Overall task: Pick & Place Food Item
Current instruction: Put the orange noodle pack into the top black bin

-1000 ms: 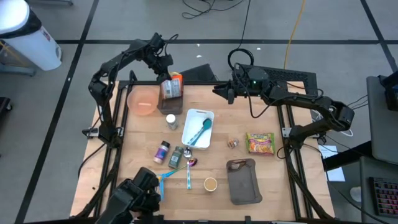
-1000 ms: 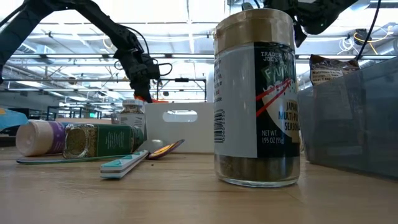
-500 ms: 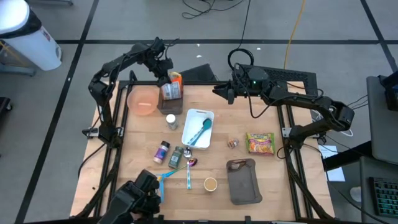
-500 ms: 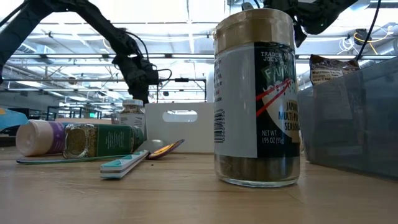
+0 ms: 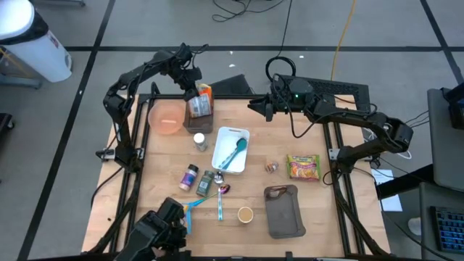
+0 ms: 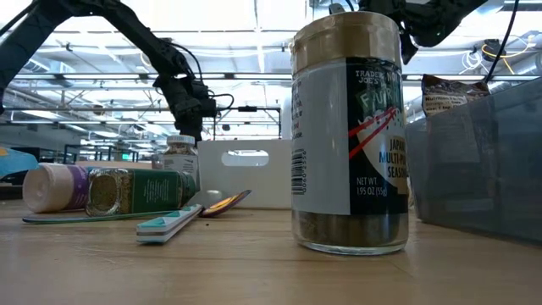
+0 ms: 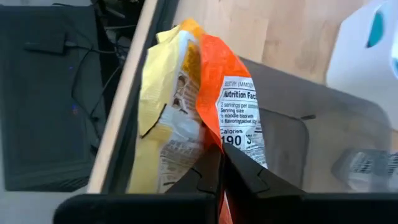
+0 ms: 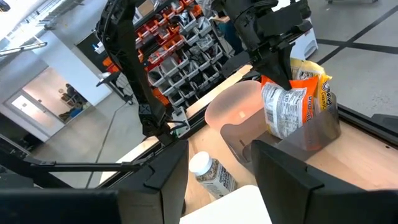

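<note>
Change: against the picture of a second ago, the left end effector (image 5: pixel 194 81) sits a little lower, still over the bin; between the half-second picture and now the high view shows no shift; the packet reads as already lowered into the bin.

Meaning for the task: judged from this, the placing is all but done; what remains is the release and the lift clear.

Left end effector: fingers pinched nearly together on the top edge of the noodle packet (image 7: pixel 205 118); the left wrist view shows the two dark tips meeting on the wrapper.

Right end effector (image 5: pixel 255 106): waits in the air over the counter's far edge; fingers part open, nothing between them.

Food item: the orange-and-yellow noodle packet stands inside the clear bin (image 5: pixel 201 116), beside the pink bowl (image 5: pixel 167 118).

Long axis: roughly upright, leaning a little; the pinched end points up, the other end sits down in the bin; the nutrition panel faces the wrist camera.

Counter (image 5: pixel 319 210): a second noodle packet (image 5: pixel 303 166) lies flat, well apart.
</note>
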You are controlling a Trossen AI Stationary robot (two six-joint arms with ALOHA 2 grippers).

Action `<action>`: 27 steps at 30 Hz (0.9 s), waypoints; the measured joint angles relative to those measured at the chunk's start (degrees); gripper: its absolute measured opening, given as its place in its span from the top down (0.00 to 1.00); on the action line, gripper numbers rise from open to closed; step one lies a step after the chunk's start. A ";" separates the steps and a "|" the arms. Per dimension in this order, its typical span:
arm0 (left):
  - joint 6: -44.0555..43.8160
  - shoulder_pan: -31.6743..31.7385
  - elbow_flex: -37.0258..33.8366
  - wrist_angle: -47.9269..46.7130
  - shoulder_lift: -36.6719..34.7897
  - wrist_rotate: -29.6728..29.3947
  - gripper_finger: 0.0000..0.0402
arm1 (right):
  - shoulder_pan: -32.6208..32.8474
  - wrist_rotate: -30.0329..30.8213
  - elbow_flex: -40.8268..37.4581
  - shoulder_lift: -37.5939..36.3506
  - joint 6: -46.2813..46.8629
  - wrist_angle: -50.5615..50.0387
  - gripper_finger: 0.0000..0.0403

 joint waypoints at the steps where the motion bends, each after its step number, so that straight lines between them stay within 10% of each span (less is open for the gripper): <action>1: -0.10 0.00 -0.02 0.00 0.00 -0.02 0.95 | 0.00 0.00 0.00 0.00 0.00 -0.06 0.59; 18: 0.27 -0.44 0.28 0.81 -2.31 0.64 0.94 | 0.00 0.02 0.00 0.00 -1.07 -2.05 0.59; 27: -2.44 -0.44 0.33 1.11 -4.36 -1.53 0.74 | 0.00 0.02 0.00 0.00 -1.07 -2.03 0.59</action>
